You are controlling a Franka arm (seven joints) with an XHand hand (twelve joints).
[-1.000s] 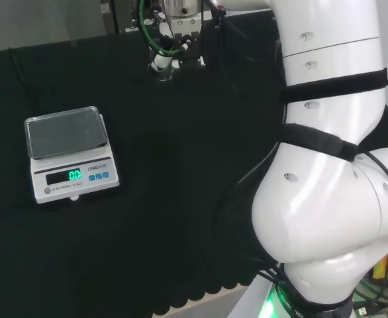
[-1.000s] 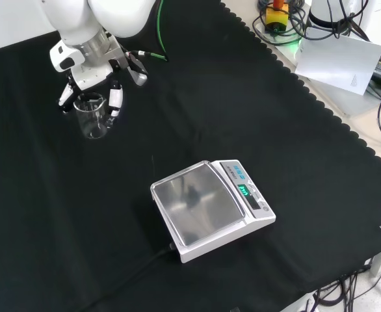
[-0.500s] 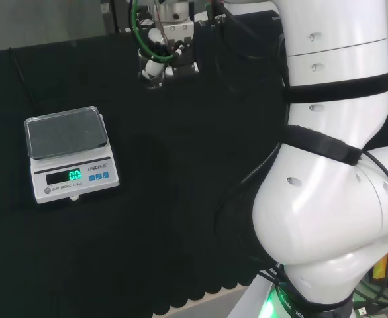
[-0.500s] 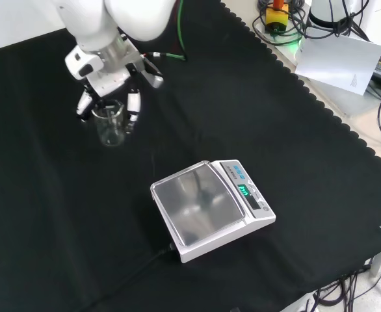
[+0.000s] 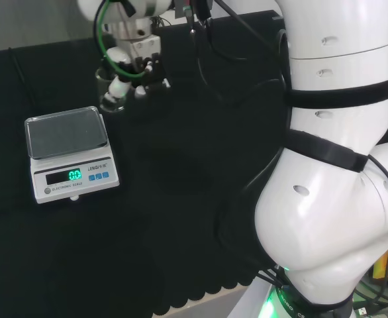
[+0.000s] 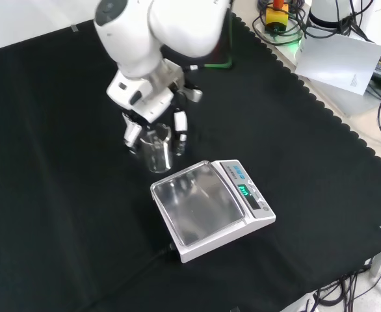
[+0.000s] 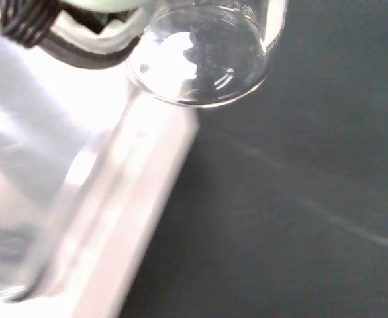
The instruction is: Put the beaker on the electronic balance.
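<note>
Head view first: your hand [image 5: 129,63] hangs at the far left of the arm, fingers curled down around the clear beaker [image 5: 109,89], pinching it around the middle. The beaker sits just beyond the far right corner of the electronic balance [image 5: 68,151], and it looks clear of the cloth, though you cannot confirm that here. Watch that corner: if you travel across too low, the glass base could clip the raised edge of the weighing pan [image 5: 66,132] and tip in your fingers.

Front view now: the hand [image 6: 153,104] comes in from the top, fingers [image 6: 179,126] straddling the beaker [image 6: 155,150], which hangs upright just beyond the far left corner of the balance [image 6: 213,209]. The pan [image 6: 199,205] is bare and ready. The risk here is a short carry: let go now and the beaker lands half on the edge or on the black cloth [image 6: 60,195] beside it. Clear glass gives you little to judge by, so a slip inside the pinch could go unnoticed.

Wrist view: the beaker [image 7: 204,56] base looms close, empty as far as you can tell, with the balance's pale edge [image 7: 108,218] right beside it. That edge is very near the glass, so lift before you cross.
</note>
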